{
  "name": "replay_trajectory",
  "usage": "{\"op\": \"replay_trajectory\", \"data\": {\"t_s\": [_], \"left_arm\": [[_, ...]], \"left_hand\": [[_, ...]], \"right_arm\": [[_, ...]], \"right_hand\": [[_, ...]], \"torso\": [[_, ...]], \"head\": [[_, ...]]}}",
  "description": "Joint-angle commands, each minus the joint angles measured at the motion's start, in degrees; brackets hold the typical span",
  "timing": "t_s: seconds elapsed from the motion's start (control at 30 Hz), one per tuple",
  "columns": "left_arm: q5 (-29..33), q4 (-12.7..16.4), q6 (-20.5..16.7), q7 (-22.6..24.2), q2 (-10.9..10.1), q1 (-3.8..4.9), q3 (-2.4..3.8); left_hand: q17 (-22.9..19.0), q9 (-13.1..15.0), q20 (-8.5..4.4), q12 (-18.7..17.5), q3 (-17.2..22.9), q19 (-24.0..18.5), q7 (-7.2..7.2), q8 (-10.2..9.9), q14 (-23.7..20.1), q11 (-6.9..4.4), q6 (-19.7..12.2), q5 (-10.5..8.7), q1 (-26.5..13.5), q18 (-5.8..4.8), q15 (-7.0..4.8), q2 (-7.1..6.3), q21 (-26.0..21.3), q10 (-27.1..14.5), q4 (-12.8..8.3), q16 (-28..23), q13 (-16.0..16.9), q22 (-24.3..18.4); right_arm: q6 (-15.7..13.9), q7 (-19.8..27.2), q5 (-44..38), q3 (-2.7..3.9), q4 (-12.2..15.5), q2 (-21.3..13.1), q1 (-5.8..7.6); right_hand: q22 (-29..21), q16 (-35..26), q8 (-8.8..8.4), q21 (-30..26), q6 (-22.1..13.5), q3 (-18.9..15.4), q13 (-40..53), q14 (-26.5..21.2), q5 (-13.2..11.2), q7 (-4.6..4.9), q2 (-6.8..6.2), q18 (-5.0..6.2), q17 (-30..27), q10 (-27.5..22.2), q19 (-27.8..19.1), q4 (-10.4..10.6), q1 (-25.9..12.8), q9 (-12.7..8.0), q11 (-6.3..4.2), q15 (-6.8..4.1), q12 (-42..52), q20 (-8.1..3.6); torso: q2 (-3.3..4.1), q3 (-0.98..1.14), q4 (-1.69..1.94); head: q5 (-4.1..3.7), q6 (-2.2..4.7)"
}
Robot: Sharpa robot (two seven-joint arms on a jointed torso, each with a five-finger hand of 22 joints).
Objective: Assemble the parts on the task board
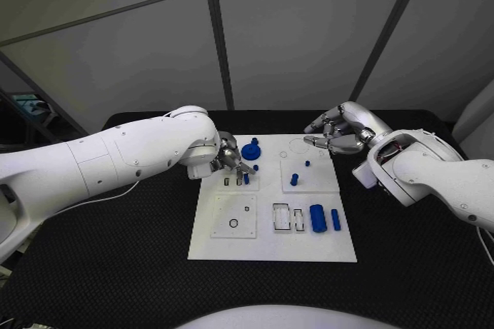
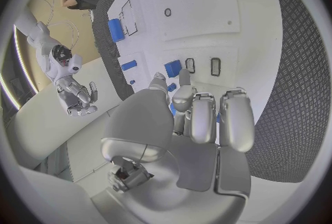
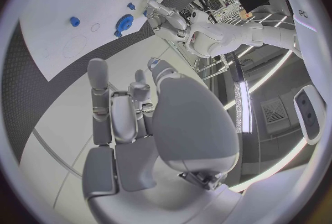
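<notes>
- Task board [image 1: 270,236]: white plate, centre of the black table [image 1: 123,272].
- Blue parts: round piece [image 1: 252,153] near the board's far edge; small peg [image 1: 295,179] mid-board; cylinder [image 1: 318,218] and slim bar [image 1: 335,219] by its right edge.
- Left hand [image 1: 228,161]: over the board's far left corner, fingers curled down; whether it holds a part, cannot tell.
- Right hand [image 1: 338,133]: at the board's far right corner, fingers apart, holding nothing.

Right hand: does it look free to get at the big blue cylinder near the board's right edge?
Probably yes. The right hand hovers off the task board's far corner holding nothing, and nothing lies over the large blue cylinder.
</notes>
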Motion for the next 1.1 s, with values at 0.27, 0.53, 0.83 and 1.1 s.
{"op": "replay_trajectory", "data": {"t_s": [0.27,0.53,0.83,1.1], "left_arm": [[0.52,-0.04,1.04,0.88,0.26,0.10,0.00],[1.26,-0.06,1.00,1.15,0.29,0.10,-0.01],[2.47,0.22,-0.24,1.69,-0.35,0.10,-0.01],[3.45,1.34,-2.33,2.53,-1.68,0.09,-0.01]], "left_hand": [[0.11,0.75,-0.32,0.27,3.75,0.53,-0.34,0.13,2.37,-0.39,-0.67,0.40,6.09,-3.95,-0.74,1.83,-0.07,-0.14,-3.06,0.14,0.07,0.04],[0.12,0.81,-0.60,-0.14,7.62,0.63,-0.55,-0.69,2.37,-0.62,-0.88,0.34,9.49,-3.98,-0.98,2.30,-0.16,-0.38,-5.31,0.11,-0.17,0.19],[0.22,1.23,-0.76,-2.14,25.12,0.73,-0.13,-2.42,2.37,-0.54,-1.42,1.10,10.72,-3.94,-0.61,-1.68,-0.48,-0.89,-7.70,0.06,-1.72,0.36],[0.27,4.46,-0.43,-3.25,43.37,0.91,0.09,-0.57,2.38,-0.20,-1.43,4.91,3.45,-4.03,-0.72,-9.39,-0.55,-0.27,-10.74,0.02,-3.00,0.85]], "right_arm": [[0.59,0.02,-0.08,0.05,-0.30,0.44,0.09],[0.72,-0.01,-0.08,0.05,-0.48,0.65,0.09],[0.74,0.03,-0.08,0.05,-0.75,0.83,0.09],[0.73,0.10,-0.08,0.05,-0.86,0.88,0.09]], "right_hand": [[-0.02,-0.02,0.43,-0.12,-0.47,0.02,0.03,1.29,0.41,0.10,-0.09,0.27,-0.05,-0.09,-0.12,0.33,-0.08,0.07,0.21,-0.42,-0.03,-0.03],[-0.11,-0.08,0.48,-0.21,-0.49,0.09,0.06,1.30,0.58,0.10,-0.04,0.28,-0.10,-0.07,-0.12,0.35,-0.03,0.09,0.20,-0.42,0.02,-0.03],[-0.24,-0.23,0.58,-0.34,-0.54,0.19,0.01,1.29,0.89,0.09,-0.02,0.30,-0.24,-0.11,-0.11,0.38,0.04,0.11,0.20,-0.42,0.00,-0.03],[-0.24,-0.23,0.58,-0.34,-0.54,0.19,0.01,1.29,0.89,0.09,-0.02,0.30,-0.24,-0.11,-0.11,0.38,0.04,0.11,0.20,-0.42,0.00,-0.03]], "torso": [[0.01,0.01,0.04],[0.04,0.02,0.04],[0.03,0.06,0.09],[0.02,0.04,0.10]], "head": [[-0.05,-0.31],[0.02,-0.46],[0.12,-0.57],[0.37,-0.61]]}}
